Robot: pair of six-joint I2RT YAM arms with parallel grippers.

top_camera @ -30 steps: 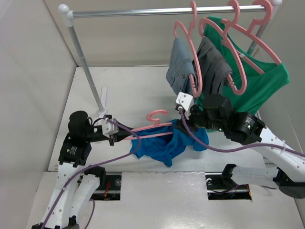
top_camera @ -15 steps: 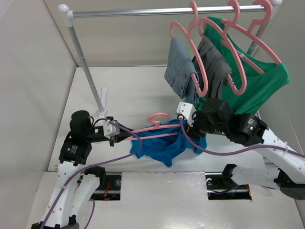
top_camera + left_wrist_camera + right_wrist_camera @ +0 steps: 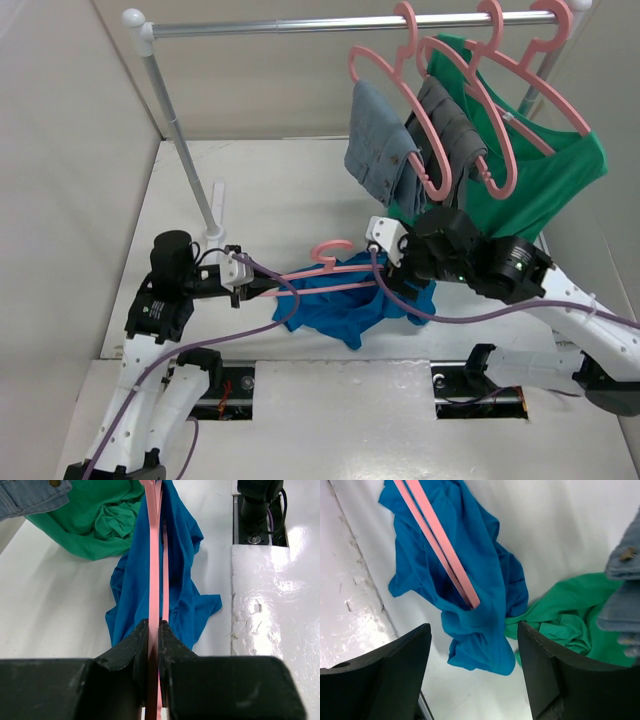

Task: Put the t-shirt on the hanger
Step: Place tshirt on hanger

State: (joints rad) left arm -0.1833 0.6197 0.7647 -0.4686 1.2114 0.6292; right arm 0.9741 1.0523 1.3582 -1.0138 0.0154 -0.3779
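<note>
- The left gripper (image 3: 154, 642) is clamped on the hanger (image 3: 154, 555), which looks thin and stiff.
- The right gripper (image 3: 474, 630) hangs open, holding nothing.
- The t-shirt (image 3: 480, 565) lies bunched on the table (image 3: 260, 190) with one hanger arm tucked inside it. It is soft, light and likely to slip, so pinch a fold beside the hanger tip.

Looking down through right gripper (image 3: 472, 630), jaws wide apart. Below: crumpled t-shirt (image 3: 485, 585) on white table (image 3: 545, 520), two pink bars of hanger (image 3: 437, 545) running into its folds. Rightward: green shirt (image 3: 565, 615) touching it, grey denim garment (image 3: 625, 595) at frame edge.
</note>
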